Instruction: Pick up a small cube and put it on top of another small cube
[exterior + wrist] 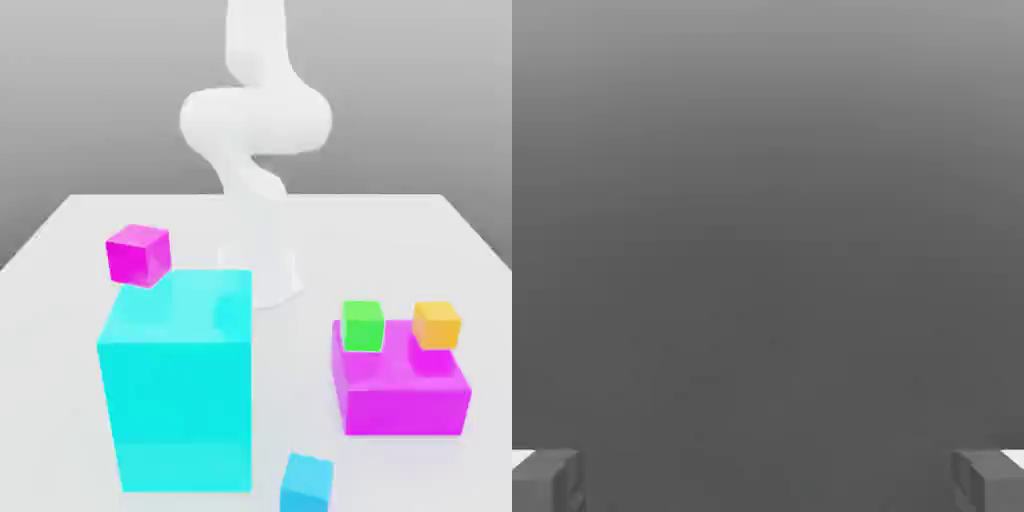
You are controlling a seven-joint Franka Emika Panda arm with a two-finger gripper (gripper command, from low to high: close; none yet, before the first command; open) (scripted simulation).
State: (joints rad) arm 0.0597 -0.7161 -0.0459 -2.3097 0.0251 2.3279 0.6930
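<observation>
Fingers (547, 482) of the gripper (768, 485) stood wide apart, holding nothing. The small sky-blue cube (306, 483) lay on the table (400, 230) just before the huge cyan block (178, 385), on top of which the small magenta cube (138, 254) sat.

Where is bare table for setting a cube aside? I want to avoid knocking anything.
Free: table behind the magenta block, and between it and the cyan block. Crowded: the magenta block's top, with green cube and orange cube.

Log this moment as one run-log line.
gripper: open, nothing held | sky-blue cube: on table, near edge | small magenta cube: on top of cyan block | stacking: not started
</observation>
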